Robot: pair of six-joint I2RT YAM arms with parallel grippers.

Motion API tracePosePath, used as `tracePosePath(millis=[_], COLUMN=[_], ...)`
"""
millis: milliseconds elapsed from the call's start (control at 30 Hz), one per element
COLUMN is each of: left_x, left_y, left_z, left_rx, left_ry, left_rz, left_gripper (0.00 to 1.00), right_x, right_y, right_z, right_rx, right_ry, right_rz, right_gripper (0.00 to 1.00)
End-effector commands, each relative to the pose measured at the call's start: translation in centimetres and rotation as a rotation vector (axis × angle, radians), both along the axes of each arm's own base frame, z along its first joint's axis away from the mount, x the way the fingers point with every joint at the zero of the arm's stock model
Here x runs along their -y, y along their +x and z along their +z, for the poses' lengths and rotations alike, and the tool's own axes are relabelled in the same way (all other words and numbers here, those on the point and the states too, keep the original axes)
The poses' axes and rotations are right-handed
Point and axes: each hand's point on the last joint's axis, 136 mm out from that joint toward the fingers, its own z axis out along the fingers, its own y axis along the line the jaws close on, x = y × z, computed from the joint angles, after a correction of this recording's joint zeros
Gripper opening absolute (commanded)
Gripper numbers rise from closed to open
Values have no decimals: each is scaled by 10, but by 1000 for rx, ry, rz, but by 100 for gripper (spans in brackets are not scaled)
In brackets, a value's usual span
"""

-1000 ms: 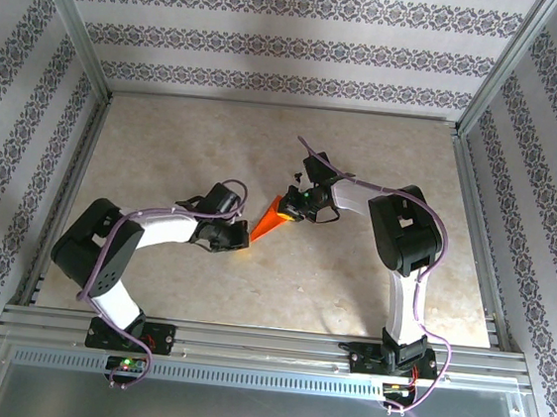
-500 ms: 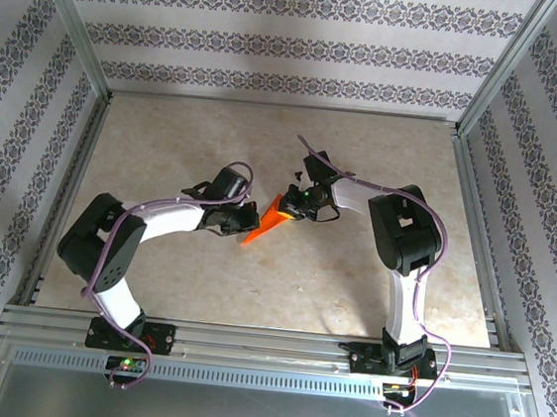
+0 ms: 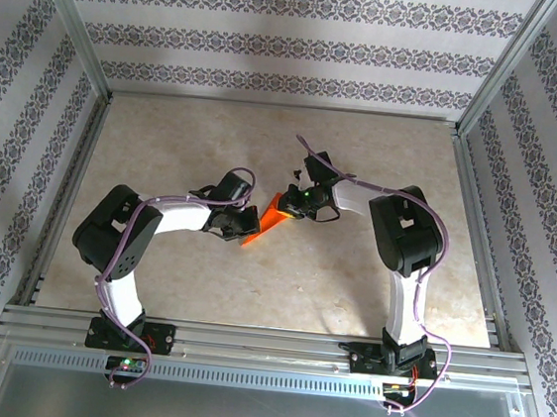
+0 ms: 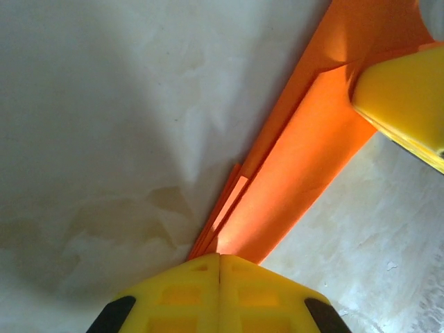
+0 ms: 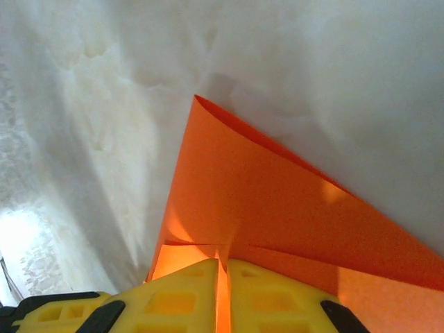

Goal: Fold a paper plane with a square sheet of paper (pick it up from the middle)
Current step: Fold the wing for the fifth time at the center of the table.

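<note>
The square sheet of paper is folded into a narrow, pointed orange paper plane (image 3: 269, 220) and lies mid-table between both arms. My right gripper (image 3: 296, 205) is slightly open at its wide end. In the right wrist view a thin layer of the orange paper (image 5: 257, 187) runs into the slit between the yellow fingertips of that gripper (image 5: 223, 263). My left gripper (image 3: 245, 225) is at the narrow end, jaws fully together (image 4: 220, 258), tips touching the paper (image 4: 298, 159) where it tapers. No paper shows between them. One right finger (image 4: 406, 97) rests on the far end.
The tabletop (image 3: 165, 147) is pale marbled beige. Aluminium rails (image 3: 476, 229) run along the left, right and near edges, with patterned walls behind. Open surface surrounds the paper on the far side and the near side.
My left arm has swung its elbow inward and its gripper has slid a little right and away, along the paper's narrow end. The right gripper has stayed in place.
</note>
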Motion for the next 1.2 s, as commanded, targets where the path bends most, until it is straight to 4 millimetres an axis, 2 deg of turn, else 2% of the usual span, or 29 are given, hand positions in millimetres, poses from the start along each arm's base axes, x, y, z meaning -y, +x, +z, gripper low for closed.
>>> tracePosePath(millis=[0,167,367,467,667,800,900,967,1033,1167], left_x=[-23,-25,-25,-27,-31,-32,-31,-28,-20,2], left_y=[-22,-22,-23,-26,-32,-34,-32,-28,-22,-4], left_z=[-30,-30,-32,-34,-37,-38,-37,-33,-24,16], left_rx=[-111,-115,-126,-134,-146,-148,-143,-135,-113,-31], left_ry=[92,109,109,117,126,130,125,114,81,-32], left_rz=[36,32,33,39,41,40,38,33,18,-10], left_gripper=[0,0,0,0,0,0,0,0,0,3], right_x=[-13,-26,-23,-10,45,80,97,98,97,95], right_y=[-2,-21,-28,-23,8,27,35,37,39,37], right_z=[31,15,-6,-14,-22,-19,-21,-16,-3,34], right_rx=[102,59,10,-5,-20,-6,-5,-1,29,108], right_ry=[55,44,24,15,-16,-72,-141,-128,-119,-105], right_rz=[66,101,101,69,-95,-187,-212,-218,-218,-224], right_gripper=[13,13,13,12,12,12,12,12,12,15])
